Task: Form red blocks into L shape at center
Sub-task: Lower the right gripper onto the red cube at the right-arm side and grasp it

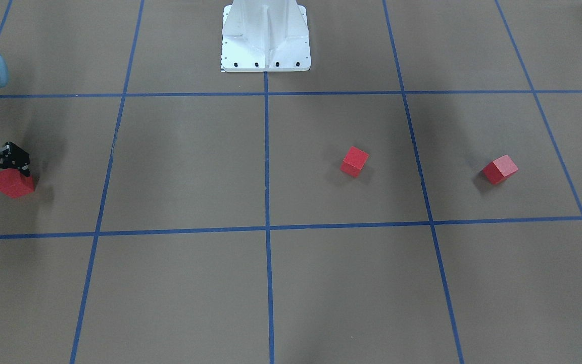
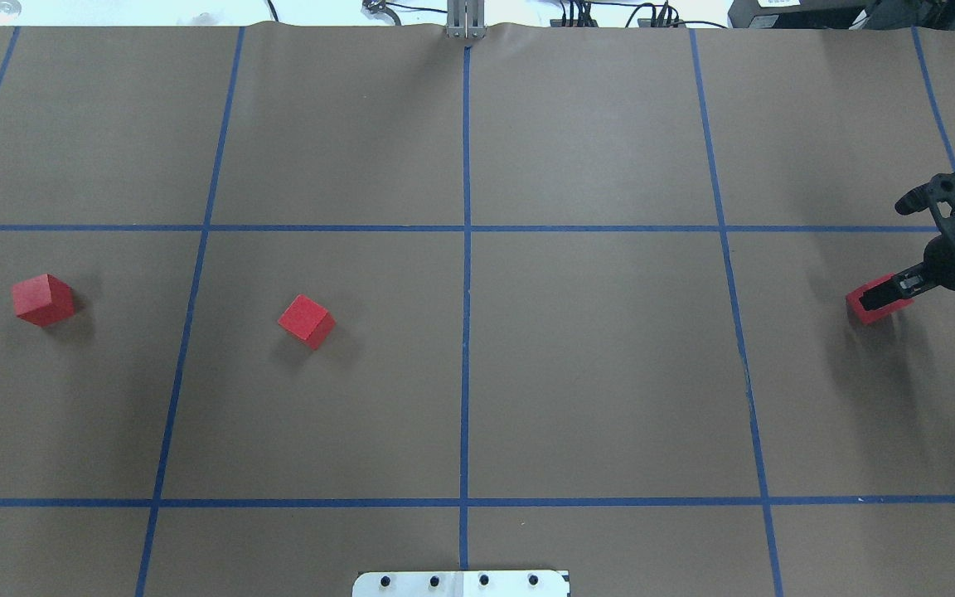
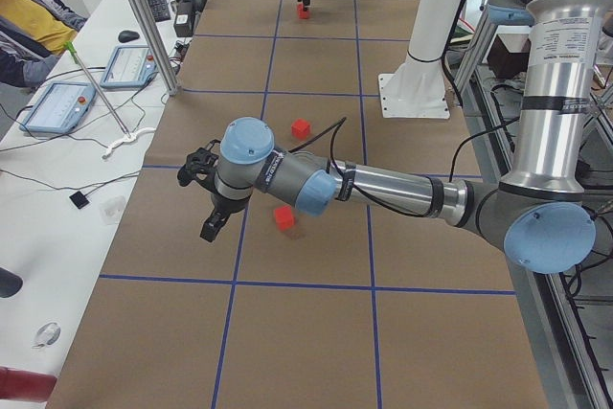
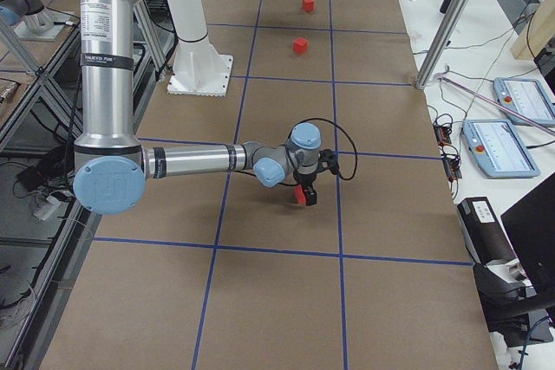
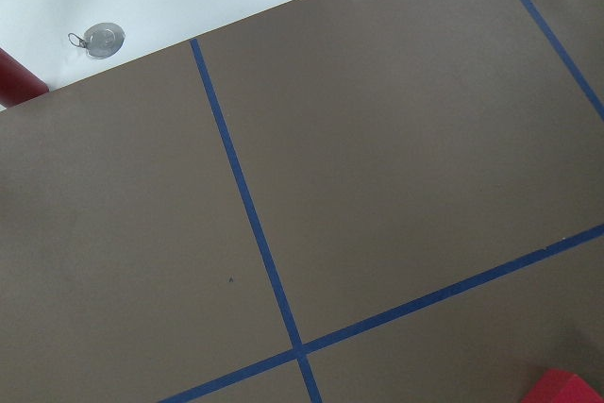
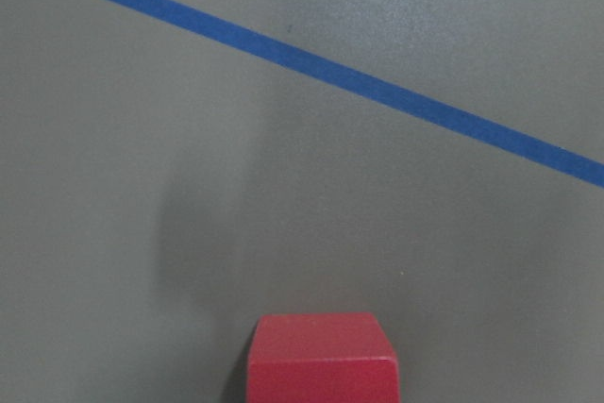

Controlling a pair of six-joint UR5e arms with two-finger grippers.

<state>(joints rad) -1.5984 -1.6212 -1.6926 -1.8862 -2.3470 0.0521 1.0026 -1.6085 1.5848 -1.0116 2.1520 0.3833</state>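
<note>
Three red blocks lie on the brown floor. One red block (image 2: 875,303) is at the far right, also seen in the front view (image 1: 15,184) and low in the right wrist view (image 6: 323,358). My right gripper (image 2: 882,297) straddles it, fingers not yet against its sides, and the block rests on the floor. A second red block (image 2: 306,321) sits left of the center grid line (image 2: 466,332). A third red block (image 2: 44,298) lies far left; a red corner of a block (image 5: 566,389) shows in the left wrist view. My left gripper (image 3: 213,222) hovers beyond it; it is open.
The white robot base (image 1: 265,38) stands at the table's near edge. Operator tablets (image 3: 59,107) and cables lie on the white bench past the far edge. A metal post (image 2: 465,21) stands at the far edge on the center line.
</note>
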